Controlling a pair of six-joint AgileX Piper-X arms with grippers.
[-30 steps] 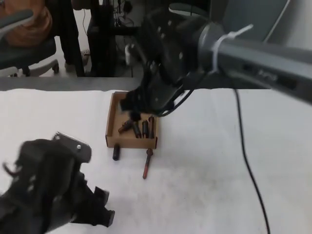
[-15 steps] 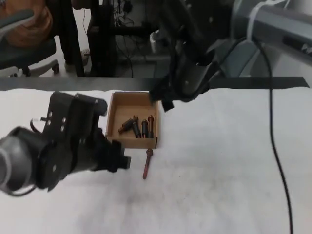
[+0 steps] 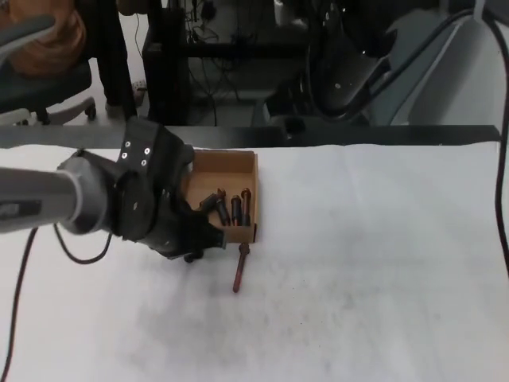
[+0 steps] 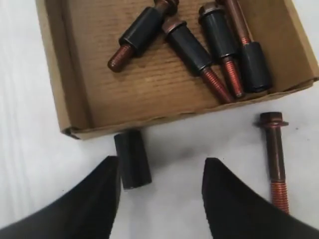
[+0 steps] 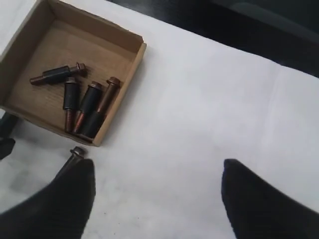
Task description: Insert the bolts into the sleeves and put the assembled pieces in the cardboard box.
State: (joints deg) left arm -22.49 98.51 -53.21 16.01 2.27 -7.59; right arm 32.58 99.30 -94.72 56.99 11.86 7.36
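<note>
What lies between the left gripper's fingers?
The left wrist view shows the loose sleeve on the cloth between the fingers of the left gripper, close to one, just outside the cardboard box.

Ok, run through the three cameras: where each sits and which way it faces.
High view: behind the arms, looking forward and down over the bench; shows the left arm at the cardboard box, the right arm raised behind.
Left wrist view: on the left wrist, looking down at the loose sleeve beside the box; left gripper open.
Right wrist view: on the right wrist, looking down from farther off; right gripper open.
Shared: all three show the box and the loose bolt.
</note>
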